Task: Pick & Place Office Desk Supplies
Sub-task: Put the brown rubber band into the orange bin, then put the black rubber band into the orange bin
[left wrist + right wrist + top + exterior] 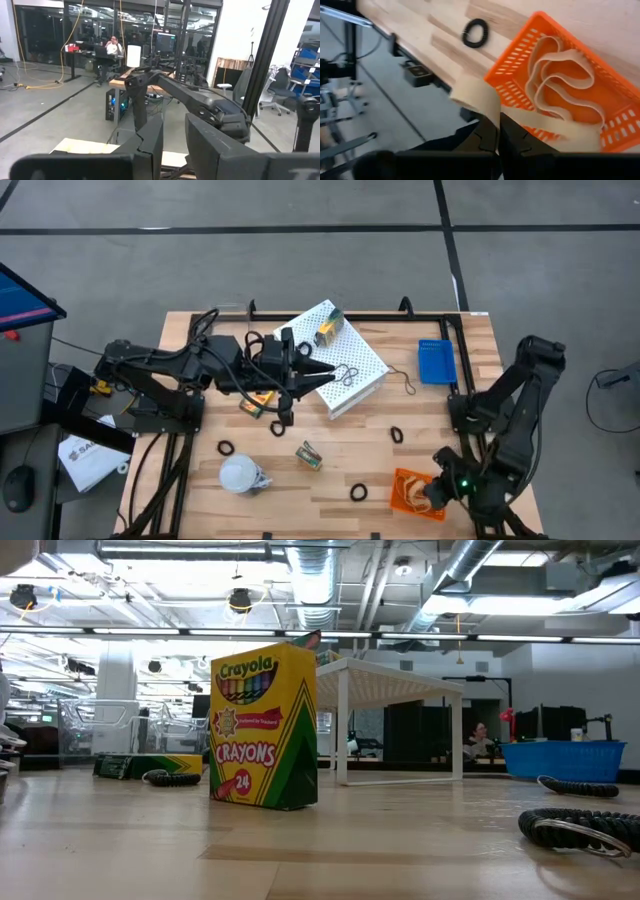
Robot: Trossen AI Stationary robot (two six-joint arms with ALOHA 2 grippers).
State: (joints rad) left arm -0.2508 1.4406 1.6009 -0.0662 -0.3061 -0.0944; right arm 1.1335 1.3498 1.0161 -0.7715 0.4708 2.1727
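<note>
My right gripper (436, 492) is over the orange basket (408, 502) at the table's near right, shut on a wide tan rubber band (480, 102). More tan bands (560, 75) lie inside the basket. My left gripper (322, 375) is held level above the near edge of the white perforated box (345, 360). Its fingers (150, 145) show a narrow gap with nothing visible between them. One crayon box (329, 328) lies on the white box and another (308, 455) stands on the table. Black rings (358, 493) lie scattered. My right gripper pinches the flat tan band between its two fingers at a fold (492, 125). The fingers slant down toward the basket. One end of the band (472, 95) sticks out past the fingertips. The other part (560, 131) runs slack across the basket's near wall.
A blue tray (436, 361) sits at the far right. A white bulb-like object (240, 474) lies near the front left. A third crayon box (255, 402) lies under my left arm. A thin loop (405, 385) lies beside the white box, and more black rings (226, 447) (396, 435) lie on the wood.
</note>
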